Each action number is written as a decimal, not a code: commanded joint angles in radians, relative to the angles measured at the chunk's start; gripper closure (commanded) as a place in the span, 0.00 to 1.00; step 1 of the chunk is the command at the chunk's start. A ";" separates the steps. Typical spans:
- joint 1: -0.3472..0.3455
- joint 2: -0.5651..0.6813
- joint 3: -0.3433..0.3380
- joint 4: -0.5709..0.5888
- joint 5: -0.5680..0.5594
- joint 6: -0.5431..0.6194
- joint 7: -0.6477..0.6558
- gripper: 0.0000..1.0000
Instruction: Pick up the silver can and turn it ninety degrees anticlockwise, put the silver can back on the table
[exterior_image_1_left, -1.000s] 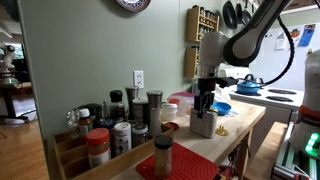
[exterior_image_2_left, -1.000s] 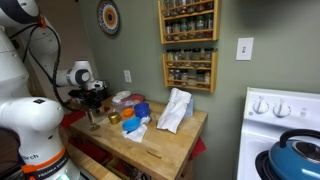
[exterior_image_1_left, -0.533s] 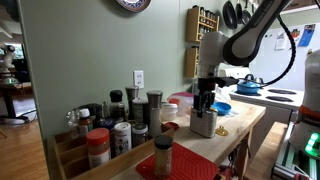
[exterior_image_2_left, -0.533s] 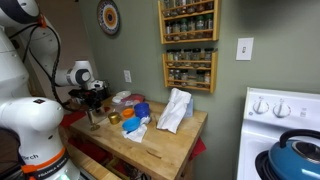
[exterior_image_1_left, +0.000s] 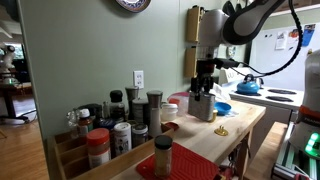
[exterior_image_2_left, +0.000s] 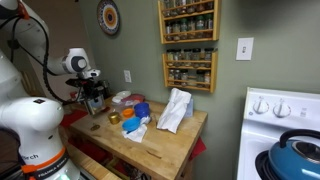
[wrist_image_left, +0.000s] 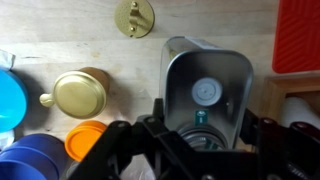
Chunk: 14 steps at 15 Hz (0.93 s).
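The silver can hangs in my gripper, lifted a little above the pale wood table. It shows the same way in both exterior views, with the gripper shut on the can over the table. In the wrist view the can is a grey tin with a round white disc on its face. The dark jaws clamp its sides, with bare tabletop below.
Several spice jars and a brown-filled shaker stand near the red mat. A blue bowl, a gold lid, a small gold piece and a white cloth lie on the table. The stove stands beyond.
The gripper has risen with the silver can in it. The can stood on the table before and now hangs above it.
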 joint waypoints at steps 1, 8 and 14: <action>-0.017 -0.076 0.016 0.028 -0.036 -0.088 0.042 0.59; -0.011 -0.085 0.009 0.059 -0.073 -0.134 -0.080 0.59; 0.046 -0.062 -0.020 0.073 -0.037 -0.119 -0.419 0.59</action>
